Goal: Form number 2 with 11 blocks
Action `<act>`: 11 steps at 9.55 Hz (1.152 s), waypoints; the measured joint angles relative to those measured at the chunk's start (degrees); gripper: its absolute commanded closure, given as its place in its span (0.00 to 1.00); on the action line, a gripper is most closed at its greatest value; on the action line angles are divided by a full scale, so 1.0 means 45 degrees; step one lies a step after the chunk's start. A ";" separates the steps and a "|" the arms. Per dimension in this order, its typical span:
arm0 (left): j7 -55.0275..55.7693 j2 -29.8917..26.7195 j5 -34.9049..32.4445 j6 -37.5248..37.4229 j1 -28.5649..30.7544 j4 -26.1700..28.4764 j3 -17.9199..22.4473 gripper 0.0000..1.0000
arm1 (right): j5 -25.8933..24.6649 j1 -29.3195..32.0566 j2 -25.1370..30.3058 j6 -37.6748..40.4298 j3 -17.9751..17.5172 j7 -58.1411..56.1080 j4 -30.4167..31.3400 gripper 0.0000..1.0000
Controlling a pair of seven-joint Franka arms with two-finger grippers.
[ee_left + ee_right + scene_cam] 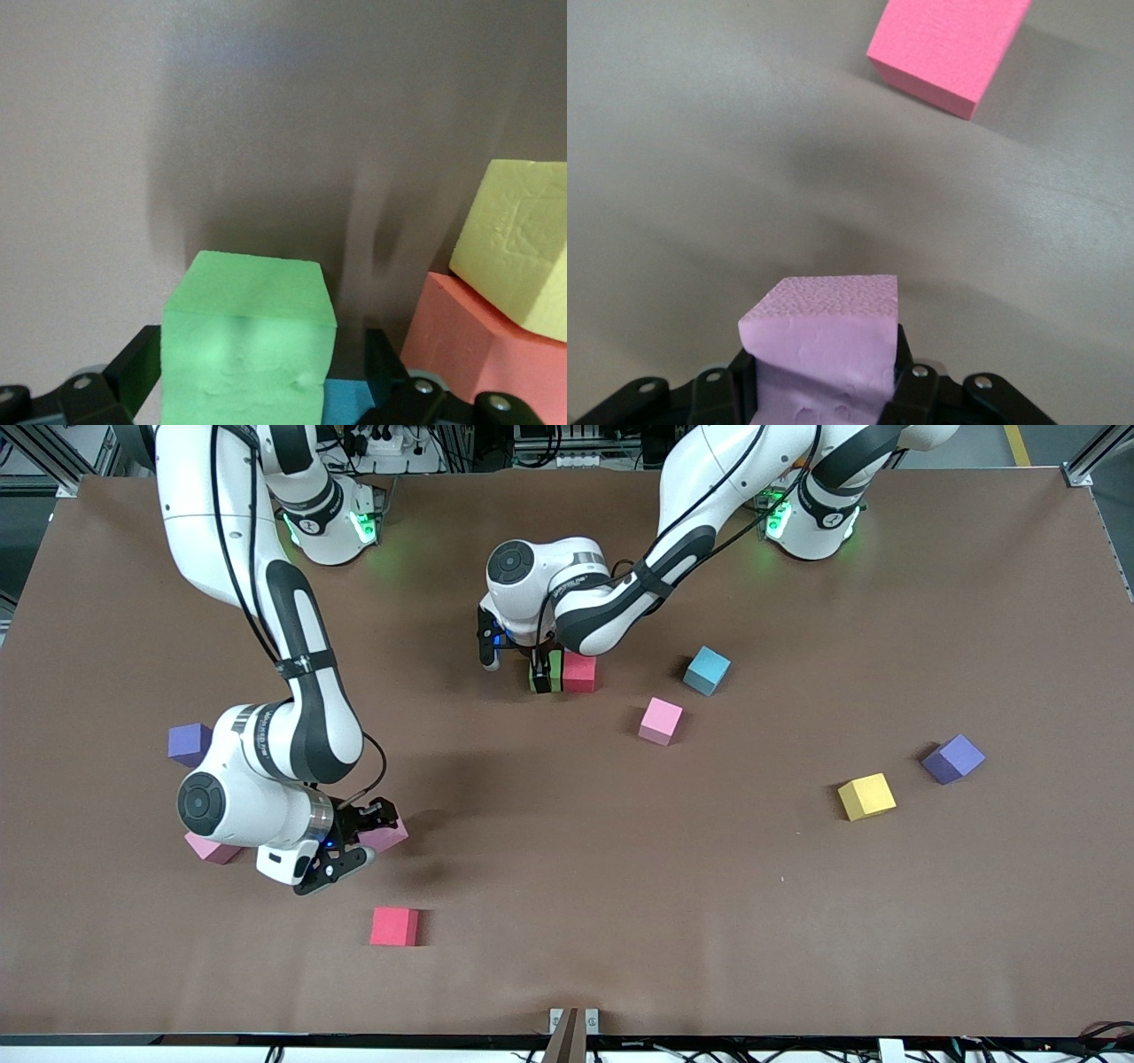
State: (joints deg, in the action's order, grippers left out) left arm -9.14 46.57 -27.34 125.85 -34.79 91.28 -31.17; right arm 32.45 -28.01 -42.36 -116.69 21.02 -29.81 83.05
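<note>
Front view, clock positions read from the tabletop (567,974) centre.

1. Left gripper (542,677): down at 12 o'clock, jaws standing apart around the green block (553,670), with a gap showing at one finger in the left wrist view; nothing gripped.
2. Green block: on the tabletop at 12 o'clock, just beside the red block (580,672).
3. Second yellow block (518,257): seen in the left wrist view only, on the tabletop beside the red block.
4. Light blue block (707,670): 2 o'clock, alone.
5. Loose pink block (661,720): also toward 2 o'clock, closer to the centre, apart from the others.
6. Flat yellow block (866,795): 3 o'clock.
7. Purple cube (952,758): 3 o'clock, near the flat yellow block, toward the left arm's end.
8. Right gripper (363,837): over the tabletop at 8 o'clock, fingers clamped on the held pink block (390,834).
9. Second red block (394,926): between 7 and 8 o'clock, nearest the front camera.
10. Third pink block (211,849): between 8 and 9 o'clock, partly hidden under the right arm.
11. Second purple cube (190,743): 9 o'clock.
</note>
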 measured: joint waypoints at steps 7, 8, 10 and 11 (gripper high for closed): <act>0.0060 -0.0499 -0.0009 0.0001 0.0030 -0.0197 -0.0141 0.00 | -0.0001 -0.0446 0.0021 0.0628 -0.0003 -0.1879 0.0016 0.68; 0.0098 -0.0811 -0.0008 -0.0140 0.0066 -0.0197 -0.0150 0.00 | -0.0001 -0.0502 0.0021 0.0658 -0.0002 -0.2427 0.0020 0.68; 0.0309 -0.1762 0.0212 -0.1054 0.0493 -0.0151 -0.0231 0.00 | 0.0000 -0.0501 0.0021 0.0748 0.0006 -0.3533 0.0047 0.68; 0.0311 -0.2334 0.0511 -0.1855 0.1004 -0.0122 -0.0446 0.00 | 0.0000 -0.0514 0.0020 0.0864 -0.0027 -0.4106 0.0061 0.68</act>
State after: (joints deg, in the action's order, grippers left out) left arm -7.74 36.07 -25.05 117.50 -30.28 90.73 -33.17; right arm 32.45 -30.32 -42.27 -112.80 20.90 -48.28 83.32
